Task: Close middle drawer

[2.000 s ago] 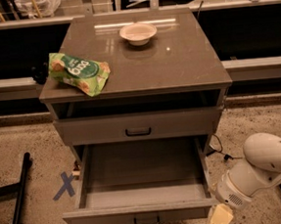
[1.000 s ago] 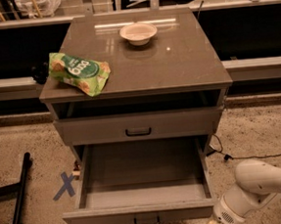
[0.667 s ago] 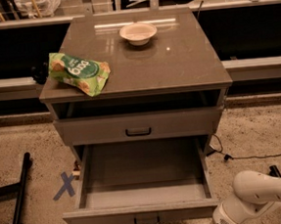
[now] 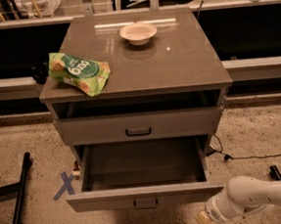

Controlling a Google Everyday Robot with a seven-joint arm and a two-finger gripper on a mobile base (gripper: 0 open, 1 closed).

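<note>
The middle drawer (image 4: pixel 145 196) is pulled far out of the grey cabinet. Its deep grey tray looks empty, and its flat front carries a small dark bar handle (image 4: pixel 145 202). The upper drawer front (image 4: pixel 138 126) above it is shut. The lowest drawer is hidden under the open one. My white arm (image 4: pixel 258 194) reaches in from the lower right. My gripper (image 4: pixel 203 218) shows plainly near the bottom edge, its fingers just below and slightly to the left of the open drawer's front right corner.
On the cabinet top (image 4: pixel 176 66) lie a green snack bag (image 4: pixel 79 72) at the front left and a white bowl (image 4: pixel 138 32) at the back. A blue X mark (image 4: pixel 64 185) and a black bar (image 4: pixel 21 198) are on the floor at left. A cable (image 4: pixel 252 156) runs at right.
My arm has sunk lower and its gripper has shifted slightly left. The drawer is still open, but pushed partway in.
</note>
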